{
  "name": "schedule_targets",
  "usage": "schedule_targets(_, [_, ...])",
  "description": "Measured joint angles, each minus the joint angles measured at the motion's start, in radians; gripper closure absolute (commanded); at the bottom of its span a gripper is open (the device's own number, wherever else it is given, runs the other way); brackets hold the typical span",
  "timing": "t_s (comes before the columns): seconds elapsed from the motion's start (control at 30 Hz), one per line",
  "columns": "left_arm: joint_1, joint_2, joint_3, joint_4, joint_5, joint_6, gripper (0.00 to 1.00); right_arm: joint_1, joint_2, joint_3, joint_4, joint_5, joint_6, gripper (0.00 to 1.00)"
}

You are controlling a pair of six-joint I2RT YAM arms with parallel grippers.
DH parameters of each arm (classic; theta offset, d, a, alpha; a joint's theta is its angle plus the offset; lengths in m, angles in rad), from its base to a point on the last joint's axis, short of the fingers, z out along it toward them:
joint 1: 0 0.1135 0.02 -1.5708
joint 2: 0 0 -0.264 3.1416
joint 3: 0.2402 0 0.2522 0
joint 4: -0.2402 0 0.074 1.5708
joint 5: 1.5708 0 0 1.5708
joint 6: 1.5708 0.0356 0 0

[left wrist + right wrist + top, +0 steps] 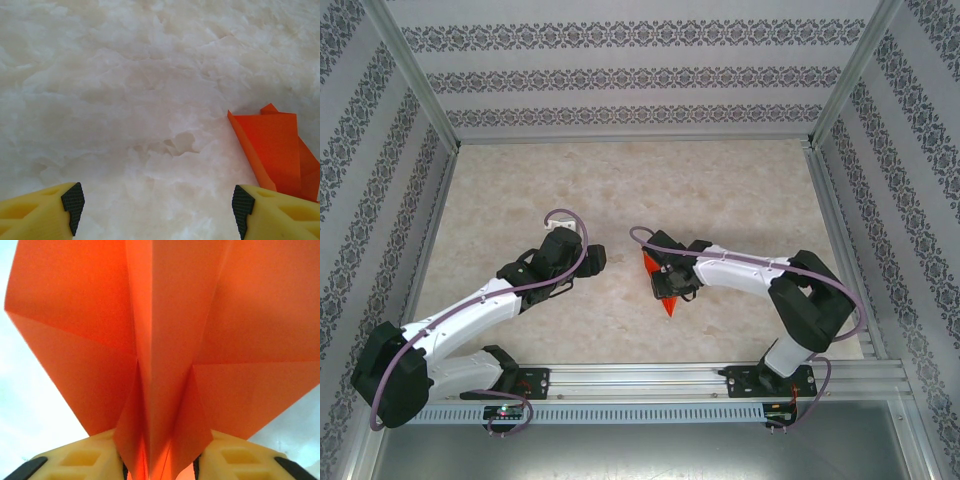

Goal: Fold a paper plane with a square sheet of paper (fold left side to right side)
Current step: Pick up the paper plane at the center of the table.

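Closing around the bright orange paper plane's centre fold, your right hand (160, 462) might crush the wings if it twists; left hand (157, 202) sits spread wide, low in frame.

Paper plane (669, 303) (272, 147) (165, 340) is sitting mid-table, slightly right of centre, with one pointed tip showing toward the near edge. Bright orange, unmarked, and folded in layers, with flaps lifting slightly. Wings are spreading either side of the centre crease, and the keel is between the closing right gripper (160, 467) fingers.
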Motion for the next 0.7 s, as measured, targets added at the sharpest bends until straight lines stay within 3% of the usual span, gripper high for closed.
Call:
schedule_targets(0.33, [0.000, -0.002, 0.000, -0.004, 0.000, 0.007, 0.17, -0.013, 0.049, 0.026, 0.000, 0.006, -0.006, 0.97])
schedule_targets(0.47, [0.000, -0.007, 0.001, -0.011, 0.000, 0.015, 0.16, -0.077, 0.056, 0.098, -0.023, -0.004, -0.014, 0.97])
schedule_targets(0.7, [0.000, -0.008, 0.002, -0.022, 0.008, 0.038, 0.16, -0.245, 0.204, 0.429, -0.095, -0.002, -0.081, 0.96])
